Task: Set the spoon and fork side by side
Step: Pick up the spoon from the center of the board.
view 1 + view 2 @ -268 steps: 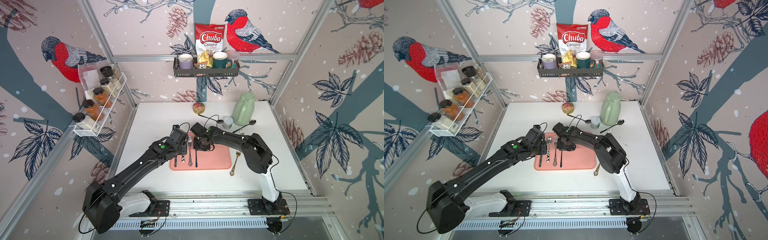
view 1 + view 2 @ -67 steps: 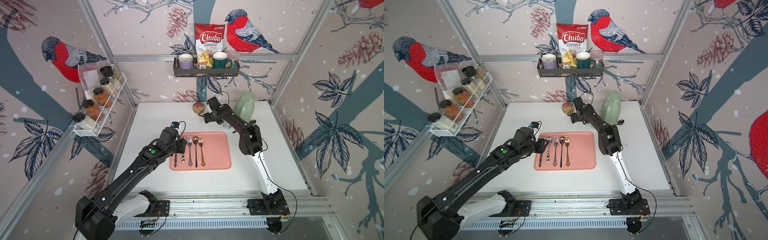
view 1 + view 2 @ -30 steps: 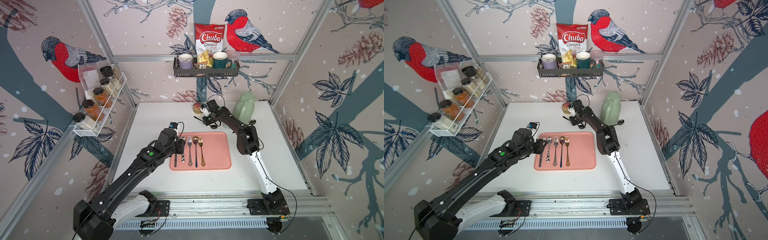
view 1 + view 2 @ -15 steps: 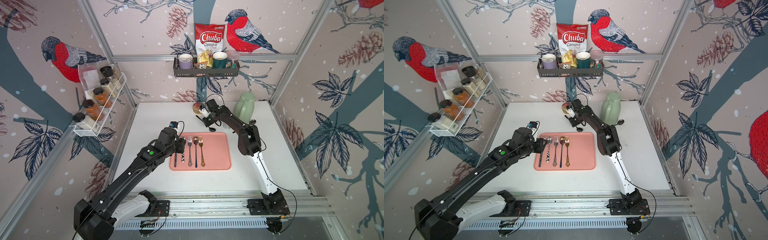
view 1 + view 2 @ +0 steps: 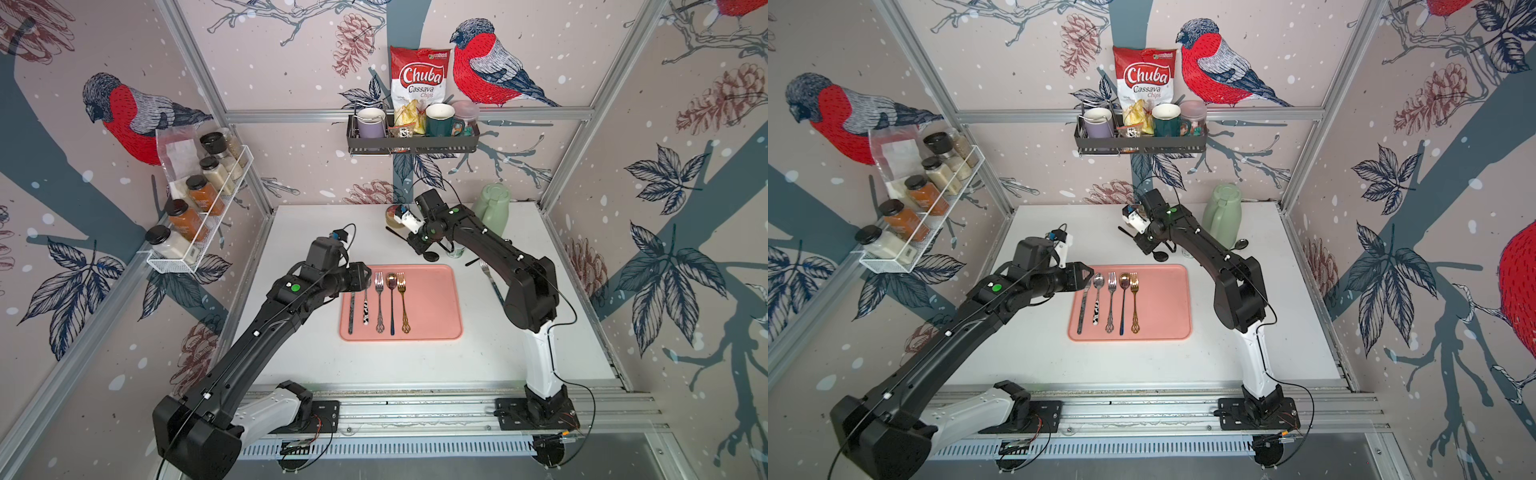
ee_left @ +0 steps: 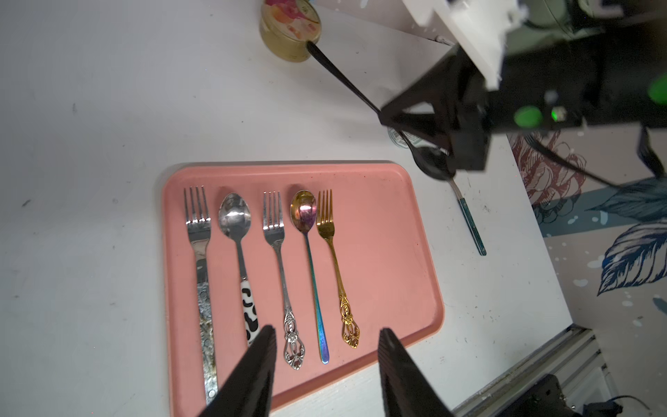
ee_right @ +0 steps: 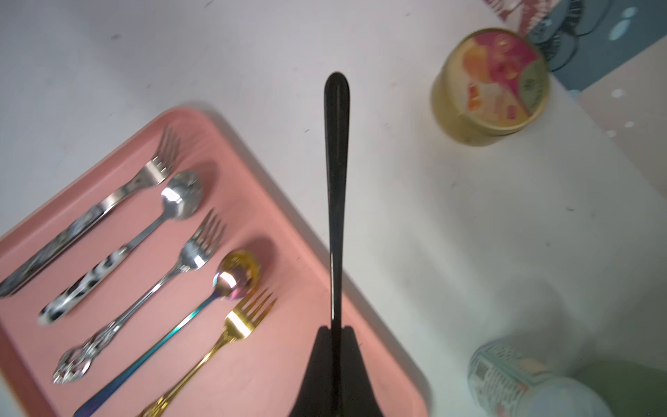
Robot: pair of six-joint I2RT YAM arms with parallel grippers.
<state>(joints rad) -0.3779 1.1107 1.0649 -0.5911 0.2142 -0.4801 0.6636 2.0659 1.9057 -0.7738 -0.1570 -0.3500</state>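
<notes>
1. Nearest me, the pink tray point(image 5: 432, 299) has five pieces lined up on its left half; its right half is bare, with plenty of room
2. The left gripper point(image 6: 326, 332) hangs over the left end of that row, fingers spread and holding nothing; it could crowd an approach from that side
3. A loose fork point(image 5: 491, 282) lies on the table just right of the tray
4. Just past the far lip, the right gripper point(image 7: 335, 330) pinches a black spoon point(image 7: 336, 162) by its thin handle; I'd say it could swivel, slip, or land on the gold fork point(image 5: 403, 299)
5. Behind, the tin point(image 7: 491, 86), small jar point(image 7: 512, 375) and green jug point(image 5: 494, 208) hem that arm in
</notes>
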